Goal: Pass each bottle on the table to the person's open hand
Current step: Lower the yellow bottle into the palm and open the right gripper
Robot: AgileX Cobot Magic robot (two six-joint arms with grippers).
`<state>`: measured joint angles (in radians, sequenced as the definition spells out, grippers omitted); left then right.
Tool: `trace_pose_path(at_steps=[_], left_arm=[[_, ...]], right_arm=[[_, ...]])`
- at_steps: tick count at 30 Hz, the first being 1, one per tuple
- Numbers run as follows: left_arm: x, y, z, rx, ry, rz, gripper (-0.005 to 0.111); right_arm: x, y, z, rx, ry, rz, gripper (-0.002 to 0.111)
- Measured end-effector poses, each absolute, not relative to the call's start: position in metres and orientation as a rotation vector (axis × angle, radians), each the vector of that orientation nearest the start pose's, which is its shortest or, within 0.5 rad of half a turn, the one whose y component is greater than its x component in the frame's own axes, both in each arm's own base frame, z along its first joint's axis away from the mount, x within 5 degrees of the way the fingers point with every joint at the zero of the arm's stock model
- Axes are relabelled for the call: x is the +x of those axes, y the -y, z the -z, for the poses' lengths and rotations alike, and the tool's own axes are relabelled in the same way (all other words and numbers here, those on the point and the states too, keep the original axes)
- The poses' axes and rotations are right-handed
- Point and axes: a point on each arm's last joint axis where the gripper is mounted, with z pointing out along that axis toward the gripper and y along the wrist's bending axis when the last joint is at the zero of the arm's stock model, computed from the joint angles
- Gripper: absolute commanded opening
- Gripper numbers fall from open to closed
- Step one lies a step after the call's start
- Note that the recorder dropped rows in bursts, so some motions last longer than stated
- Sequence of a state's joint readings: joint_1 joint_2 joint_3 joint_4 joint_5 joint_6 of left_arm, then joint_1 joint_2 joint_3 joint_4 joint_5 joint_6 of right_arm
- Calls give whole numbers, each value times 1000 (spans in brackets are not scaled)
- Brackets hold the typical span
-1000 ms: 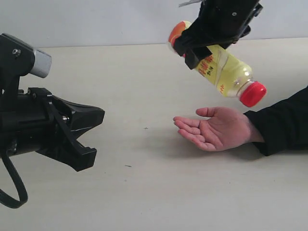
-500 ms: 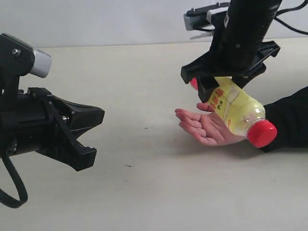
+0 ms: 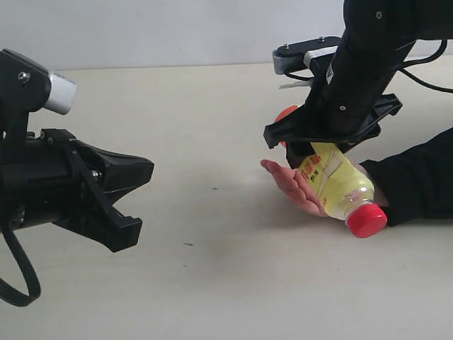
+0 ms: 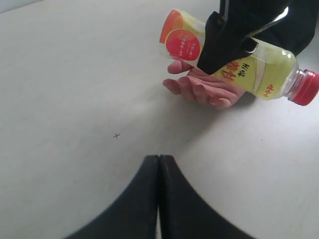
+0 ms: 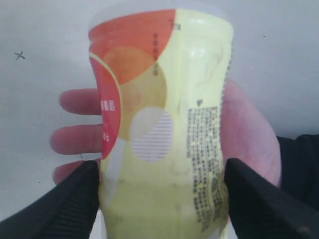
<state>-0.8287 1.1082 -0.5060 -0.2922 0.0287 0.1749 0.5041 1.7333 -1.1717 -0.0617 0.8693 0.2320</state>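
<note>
bottle (image 3: 334, 181) aslant (red cap (image 3: 367, 221) lowest)

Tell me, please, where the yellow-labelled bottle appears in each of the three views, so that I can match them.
Exterior view: right of centre, the yellow-labelled bottle tilts, its red cap lowest.
Left wrist view: upper right of the picture, lying crosswise.
Right wrist view: it fills the middle of the picture; the cap is out of frame.
Shared landmark: the person's open hand, under the bottle in all three.
</note>
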Motion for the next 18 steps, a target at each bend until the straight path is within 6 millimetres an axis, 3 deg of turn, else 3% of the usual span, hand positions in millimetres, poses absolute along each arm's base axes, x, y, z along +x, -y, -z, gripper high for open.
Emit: trace_pose_path(at_steps=[12, 18], left_arm=[[145, 159, -242, 759, -2029, 565, 1], [145, 159, -242, 759, -2029, 565, 1]], right_arm=[[301, -161, -212, -438, -2842, -70, 0], [305, -164, -194, -444, -2882, -50, 6]])
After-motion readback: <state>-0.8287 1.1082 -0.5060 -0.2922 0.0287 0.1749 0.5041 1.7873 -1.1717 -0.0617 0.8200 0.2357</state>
